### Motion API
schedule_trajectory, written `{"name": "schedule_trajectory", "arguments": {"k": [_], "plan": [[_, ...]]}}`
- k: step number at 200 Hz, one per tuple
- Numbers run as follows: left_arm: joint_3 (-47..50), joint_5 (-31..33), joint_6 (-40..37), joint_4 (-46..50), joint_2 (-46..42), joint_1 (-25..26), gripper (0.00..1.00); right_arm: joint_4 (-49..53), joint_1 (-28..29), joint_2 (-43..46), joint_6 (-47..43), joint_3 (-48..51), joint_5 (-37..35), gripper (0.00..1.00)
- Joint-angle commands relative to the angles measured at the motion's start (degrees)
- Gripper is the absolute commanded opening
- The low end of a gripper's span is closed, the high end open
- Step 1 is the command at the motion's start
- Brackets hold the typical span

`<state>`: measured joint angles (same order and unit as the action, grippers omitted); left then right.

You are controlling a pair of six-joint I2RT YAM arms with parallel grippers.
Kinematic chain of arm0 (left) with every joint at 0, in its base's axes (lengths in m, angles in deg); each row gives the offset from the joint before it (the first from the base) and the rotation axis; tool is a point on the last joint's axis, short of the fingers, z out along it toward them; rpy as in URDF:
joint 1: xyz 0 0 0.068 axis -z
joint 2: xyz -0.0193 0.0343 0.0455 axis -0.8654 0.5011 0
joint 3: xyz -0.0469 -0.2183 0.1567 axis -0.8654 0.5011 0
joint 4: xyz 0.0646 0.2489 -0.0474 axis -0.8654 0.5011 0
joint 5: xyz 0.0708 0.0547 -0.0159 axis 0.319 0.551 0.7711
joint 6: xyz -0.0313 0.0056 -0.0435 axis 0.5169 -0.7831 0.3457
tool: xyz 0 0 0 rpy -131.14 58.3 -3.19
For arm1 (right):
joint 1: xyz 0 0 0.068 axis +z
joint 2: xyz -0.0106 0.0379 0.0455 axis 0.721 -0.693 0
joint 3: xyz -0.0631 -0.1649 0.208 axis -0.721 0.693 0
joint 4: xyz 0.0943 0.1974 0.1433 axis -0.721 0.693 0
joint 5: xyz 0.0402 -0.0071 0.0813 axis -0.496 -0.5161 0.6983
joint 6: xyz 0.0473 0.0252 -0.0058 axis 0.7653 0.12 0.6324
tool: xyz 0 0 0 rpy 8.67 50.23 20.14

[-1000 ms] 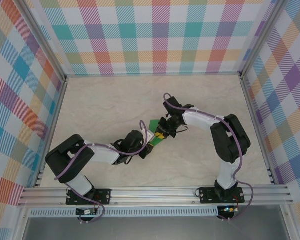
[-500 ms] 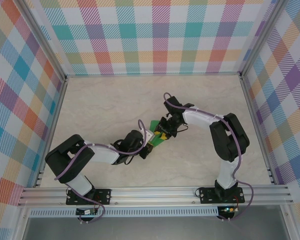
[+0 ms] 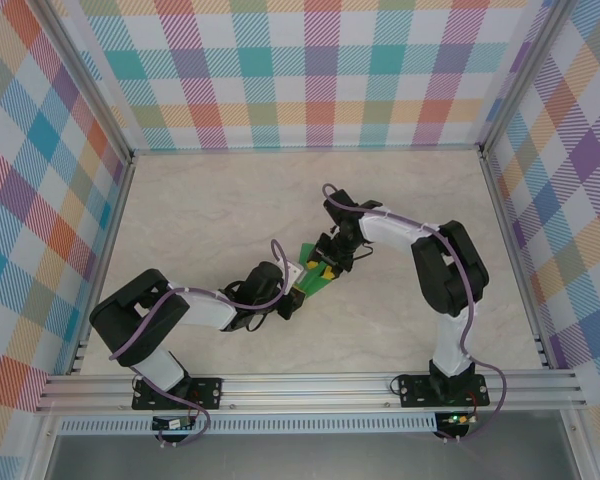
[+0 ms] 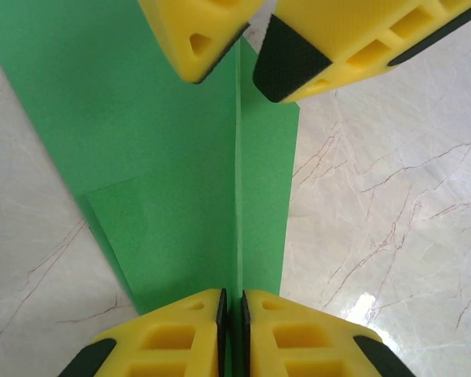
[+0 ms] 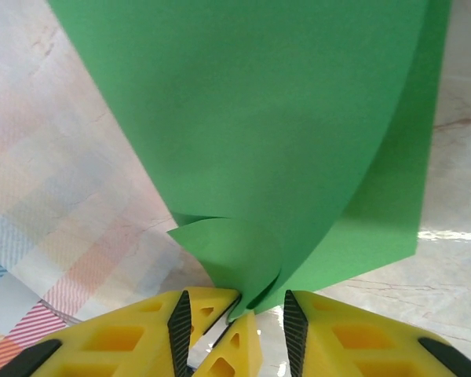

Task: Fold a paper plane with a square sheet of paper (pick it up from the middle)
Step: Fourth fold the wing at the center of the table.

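Paper holds the centre of the scene: a thin, bright-green sheet of paper [image 3: 313, 287], plain and already creased, sits near the middle of the pale marble-patterned tabletop [image 3: 200, 210], between the tips of two black arms that reach in toward each other from either side. The left gripper [image 3: 301, 284] comes at it from the near left and the right gripper [image 3: 325, 268] from the far right, with their yellow ends almost meeting over the green. In the left wrist view the sheet [image 4: 180, 157] shows a sharp central crease running away from the camera, with one flap spreading to each side; the left flap carries a second, slanted layer. There the left gripper [image 4: 232, 302] has its two yellow fingers [image 4: 173, 334] pressed together on that crease, with only the thickness of the paper between them, so it is pinching the sheet. At the far end of the same crease the right gripper [image 4: 247, 59] stands with its black-padded fingers [image 4: 286, 59] parted, one on each side of the ridge, not clamping it. In the right wrist view the right gripper [image 5: 237, 326] has a plain gap between its pads [image 5: 179, 326], and the curved green sheet [image 5: 267, 141] rises from that gap, its lowest folded corner tucked between the fingers. Whether the flaps touch the tabletop cannot be told.
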<state>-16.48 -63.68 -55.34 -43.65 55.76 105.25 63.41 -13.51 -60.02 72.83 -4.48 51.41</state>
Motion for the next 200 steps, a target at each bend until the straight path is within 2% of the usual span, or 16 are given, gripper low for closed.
{"name": "schedule_trajectory", "arguments": {"k": [1,105,134,158,200], "plan": [[1.2,0.2,0.5,-1.3,-1.7,-0.5,0.15,4.5,-0.3,-1.1,-0.5,-1.8,-1.0,0.40],[1.9,0.9,-0.1,-1.4,-2.8,-0.5,0.14,9.5,-0.3,-4.9,1.1,-7.4,-1.9,0.33],[1.9,1.2,0.0,-1.3,-3.0,-0.5,0.15,9.8,-0.3,-4.9,1.2,-7.5,-1.2,0.26],[1.8,0.9,0.2,-1.5,-3.0,-0.5,0.23,8.2,-0.2,-3.9,1.9,-6.6,-1.2,0.17],[0.0,0.1,0.7,-1.3,-1.7,-0.5,0.28,7.7,-0.3,-3.5,2.1,-6.6,-0.2,0.14]]}}
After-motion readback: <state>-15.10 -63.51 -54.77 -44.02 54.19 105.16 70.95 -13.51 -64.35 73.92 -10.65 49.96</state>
